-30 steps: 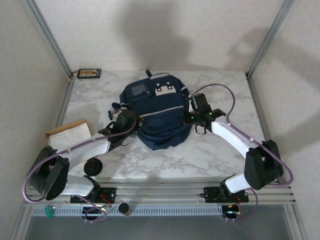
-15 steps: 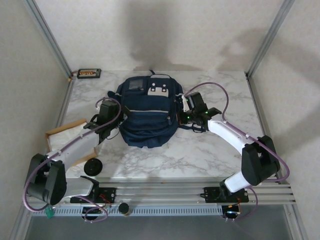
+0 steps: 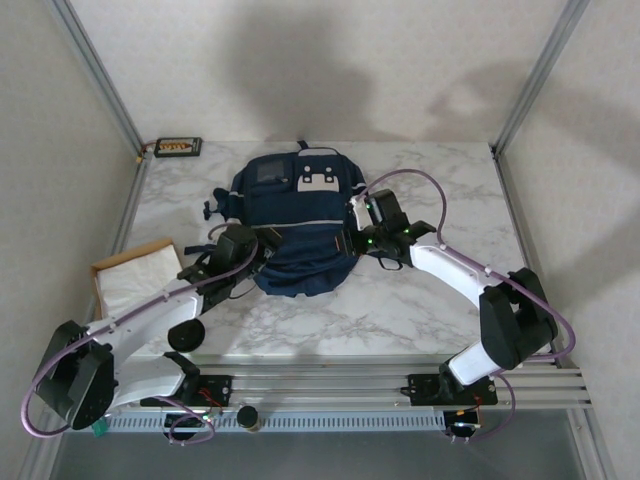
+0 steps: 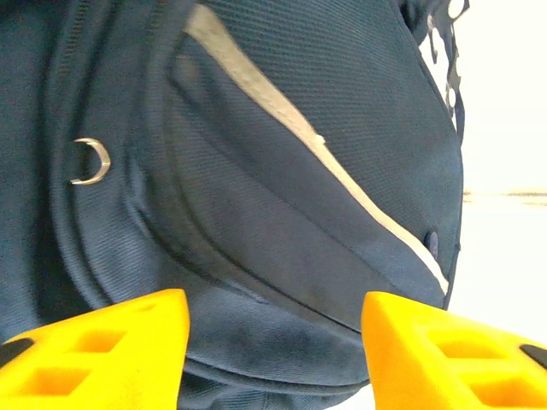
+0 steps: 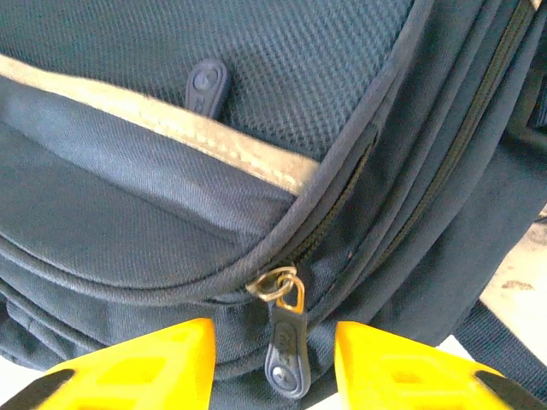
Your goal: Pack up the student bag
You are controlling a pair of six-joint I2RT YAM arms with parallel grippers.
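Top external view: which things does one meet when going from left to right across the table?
Cardboard box → left end effector → student bag → right end effector.

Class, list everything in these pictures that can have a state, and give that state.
student bag, lying flat, front up; the zips seen up close look shut
left gripper, jaws open, empty, facing the bag
right gripper, jaws open, nothing clamped
zip pull, loose between the right jaws
cardboard box, open on top

Student bag (image 3: 296, 215) on marble table (image 3: 430, 305)
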